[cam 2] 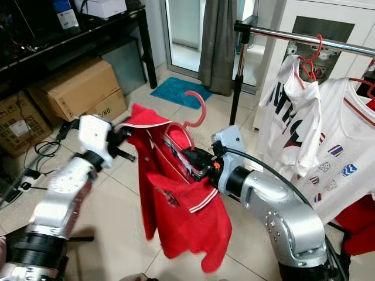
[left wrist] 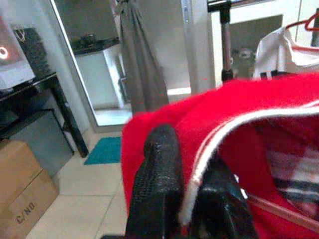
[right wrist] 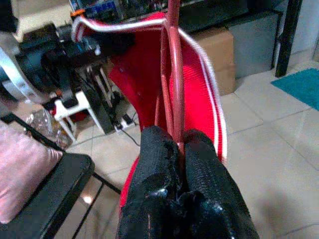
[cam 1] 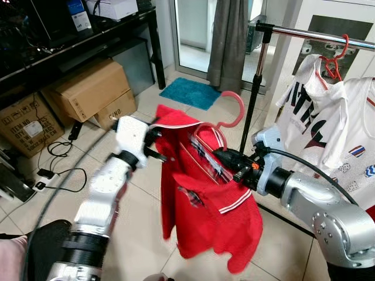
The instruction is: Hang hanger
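Nearest the head camera, the left gripper (cam 1: 153, 146) pinches the white-trimmed collar edge of the red shirt (cam 1: 205, 199) — its fingers (left wrist: 157, 189) are closed on the cloth. The shirt hangs in mid-air between the two arms, above the tiled floor (cam 1: 146, 205) and carried by nothing else. To its right the pink hanger (cam 1: 225, 126) sits inside the neck opening, hook up, and the right gripper (cam 1: 225, 158) is clamped narrow on the hanger's wire. Farther right the rail (cam 1: 319, 35) runs above two white T-shirts (cam 1: 328, 117) on red hangers (cam 1: 335, 61).

The garment looks dressed and lifted — carrying is the step in hand. Next, I judge, the hook must rise above the rail's bare left end, near the post (cam 1: 256, 88), then drop over it.
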